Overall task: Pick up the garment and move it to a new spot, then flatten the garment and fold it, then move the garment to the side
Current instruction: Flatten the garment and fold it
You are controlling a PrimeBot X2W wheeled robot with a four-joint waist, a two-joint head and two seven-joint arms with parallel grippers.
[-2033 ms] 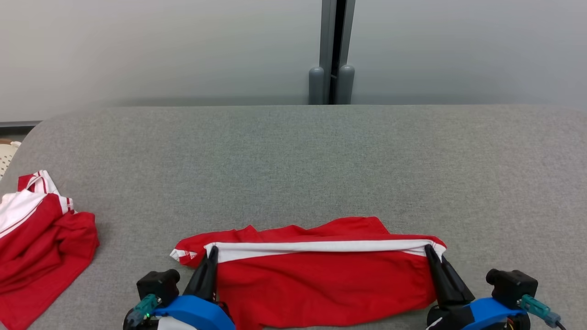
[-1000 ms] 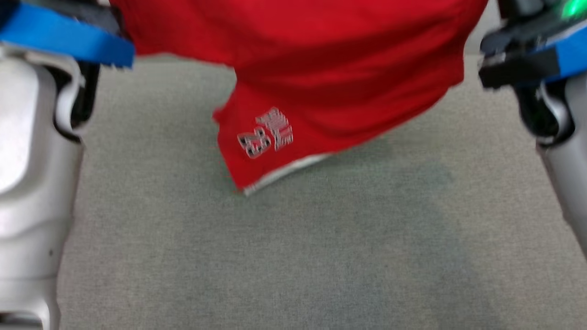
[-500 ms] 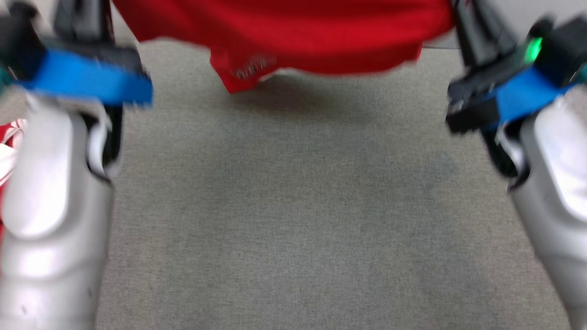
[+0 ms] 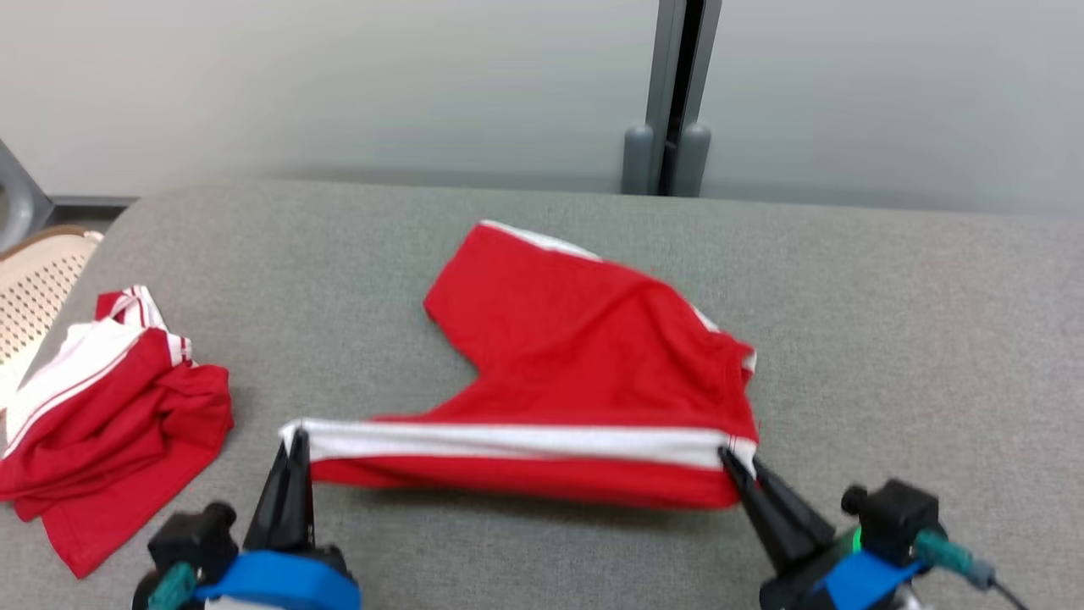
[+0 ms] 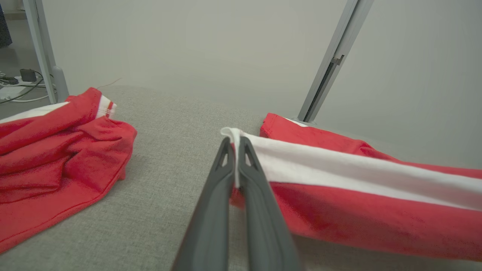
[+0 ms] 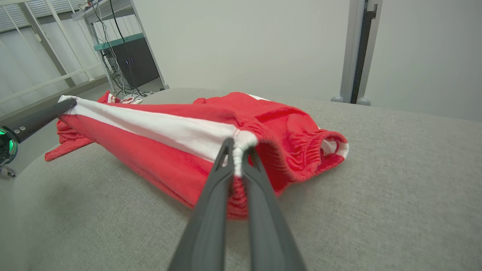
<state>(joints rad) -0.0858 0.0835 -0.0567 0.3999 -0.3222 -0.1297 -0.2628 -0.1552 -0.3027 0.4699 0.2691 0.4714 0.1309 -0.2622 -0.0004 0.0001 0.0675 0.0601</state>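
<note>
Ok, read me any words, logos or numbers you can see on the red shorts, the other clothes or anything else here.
No text can be read.
The red shorts show plain red cloth and a white stripe, with no print facing the cameras.
The pile of red and white clothes shows only stripes, no lettering.

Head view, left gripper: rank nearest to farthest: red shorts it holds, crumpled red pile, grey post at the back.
1. Red shorts: waistband corner pinched in the left gripper.
2. Crumpled red pile: on the table, to its left.
3. Grey post: past the table's far edge, back right.
</note>
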